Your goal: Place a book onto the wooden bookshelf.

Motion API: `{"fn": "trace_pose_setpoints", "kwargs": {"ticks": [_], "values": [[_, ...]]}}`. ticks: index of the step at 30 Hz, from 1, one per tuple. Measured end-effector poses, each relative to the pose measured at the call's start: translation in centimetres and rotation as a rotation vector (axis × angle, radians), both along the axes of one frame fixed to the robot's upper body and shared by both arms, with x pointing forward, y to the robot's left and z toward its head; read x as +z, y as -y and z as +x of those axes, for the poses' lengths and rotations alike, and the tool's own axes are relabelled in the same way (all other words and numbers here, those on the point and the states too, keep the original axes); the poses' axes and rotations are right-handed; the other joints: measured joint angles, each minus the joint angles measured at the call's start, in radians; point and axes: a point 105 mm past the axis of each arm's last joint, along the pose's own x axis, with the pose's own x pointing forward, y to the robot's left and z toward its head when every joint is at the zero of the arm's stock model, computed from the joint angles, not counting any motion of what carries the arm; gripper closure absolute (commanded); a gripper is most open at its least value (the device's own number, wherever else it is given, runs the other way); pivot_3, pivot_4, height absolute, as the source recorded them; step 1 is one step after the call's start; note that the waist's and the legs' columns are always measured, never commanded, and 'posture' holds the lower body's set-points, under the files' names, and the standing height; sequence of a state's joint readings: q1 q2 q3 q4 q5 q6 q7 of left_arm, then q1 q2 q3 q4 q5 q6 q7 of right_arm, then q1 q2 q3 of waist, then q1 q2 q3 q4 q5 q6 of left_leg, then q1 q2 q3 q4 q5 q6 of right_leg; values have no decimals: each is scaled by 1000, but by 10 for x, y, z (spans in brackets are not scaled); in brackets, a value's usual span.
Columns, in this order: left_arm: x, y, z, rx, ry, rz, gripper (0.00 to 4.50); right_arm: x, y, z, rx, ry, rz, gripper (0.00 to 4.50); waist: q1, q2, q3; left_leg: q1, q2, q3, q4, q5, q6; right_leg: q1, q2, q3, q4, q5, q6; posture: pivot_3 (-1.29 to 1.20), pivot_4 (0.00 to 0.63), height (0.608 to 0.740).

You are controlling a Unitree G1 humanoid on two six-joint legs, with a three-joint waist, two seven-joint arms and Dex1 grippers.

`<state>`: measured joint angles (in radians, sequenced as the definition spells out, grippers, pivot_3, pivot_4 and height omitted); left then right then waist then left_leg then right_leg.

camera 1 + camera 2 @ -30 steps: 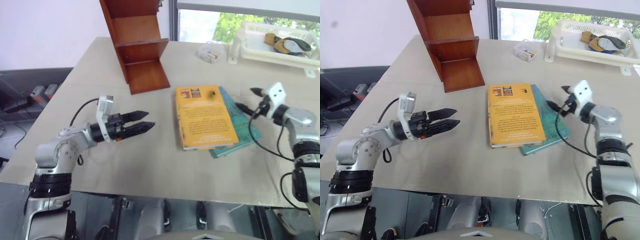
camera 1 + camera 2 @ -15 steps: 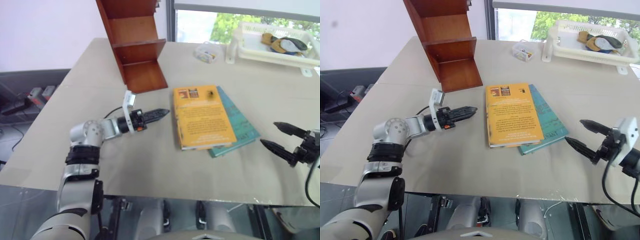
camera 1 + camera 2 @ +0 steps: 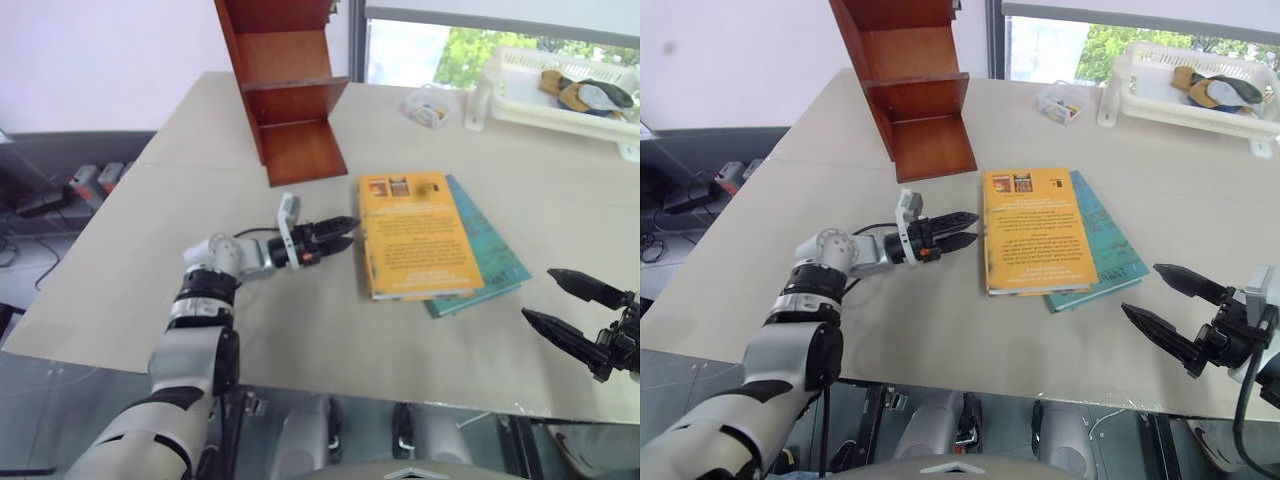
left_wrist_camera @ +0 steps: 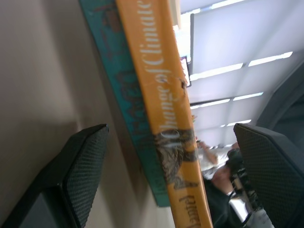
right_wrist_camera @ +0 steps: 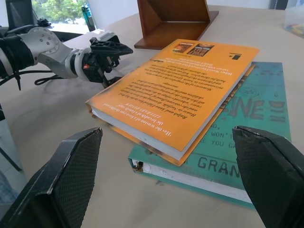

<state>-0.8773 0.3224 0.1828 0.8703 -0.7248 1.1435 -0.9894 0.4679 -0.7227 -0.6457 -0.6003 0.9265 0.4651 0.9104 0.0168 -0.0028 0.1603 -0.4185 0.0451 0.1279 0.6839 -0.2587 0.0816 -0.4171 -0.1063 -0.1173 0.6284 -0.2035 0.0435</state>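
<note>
The work surface was a broad beige table (image 3: 250, 320) set against a pale wall, with a window showing green foliage behind its far edge. The wooden bookshelf (image 3: 285, 85) stood at the far left of the table, its open tiers facing the camera. The book (image 3: 415, 235) lay flat near the table's centre, stacked on a thinner teal book (image 3: 490, 255) that protruded on the right side and the near end. A white plastic basket (image 3: 560, 95) holding small items sat at the far right, and a small clear box (image 3: 425, 105) lay between the basket and the shelf. The left gripper (image 3: 340, 233) was level at the book's left edge, fingers spread, grasping nothing. The right gripper (image 3: 560, 305) hung near the table's front right, apart from both books, fingers likewise spread and empty.
</note>
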Motion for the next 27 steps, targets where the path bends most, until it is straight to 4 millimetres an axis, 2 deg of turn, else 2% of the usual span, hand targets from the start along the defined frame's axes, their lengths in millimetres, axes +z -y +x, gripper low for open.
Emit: {"fn": "trace_pose_setpoints", "kwargs": {"ticks": [4,11,14,17,18,21,23,27], "values": [[-1,16,-3,-50,1,-16,7,0,-1,0,-2,1,-5,0,1,0,0,0,-2,0,0,-1,1,0,-1,0,-1,0,0,0,150,712],[-3,33,-9,-116,25,-29,7,1,0,2,-20,14,-29,0,1,0,0,0,-2,-1,0,-1,2,1,-1,0,-1,-1,-2,0,150,712],[-4,42,-9,-135,26,-24,867,2,0,3,-18,22,-31,0,1,0,0,0,-2,-1,0,-1,3,1,-2,0,-1,-1,-2,0,150,712],[-4,45,-9,-142,25,-21,2323,2,0,3,-11,21,-29,0,0,0,0,0,-2,-1,0,-1,3,0,-1,-1,-1,0,-1,0,150,712],[-4,45,-9,-143,26,-22,2601,2,0,3,-9,19,-29,0,-1,0,0,0,-2,-1,0,-1,3,0,-1,-1,-1,0,0,0,150,712],[-4,46,-9,-144,22,-25,3944,1,-1,1,5,12,-24,0,0,0,0,-1,-2,-1,0,-2,3,0,-1,-1,-1,0,0,0,150,712],[-4,46,-8,-143,21,-31,4118,1,-1,-1,17,7,-17,0,0,0,0,-1,-2,-1,0,-2,3,1,-1,-1,-1,0,0,0,150,712],[-4,46,-8,-142,20,-31,4118,3,1,-5,27,6,-9,0,0,0,0,-1,-2,-1,0,-2,3,0,-1,-1,-1,0,0,0,150,712]]}}
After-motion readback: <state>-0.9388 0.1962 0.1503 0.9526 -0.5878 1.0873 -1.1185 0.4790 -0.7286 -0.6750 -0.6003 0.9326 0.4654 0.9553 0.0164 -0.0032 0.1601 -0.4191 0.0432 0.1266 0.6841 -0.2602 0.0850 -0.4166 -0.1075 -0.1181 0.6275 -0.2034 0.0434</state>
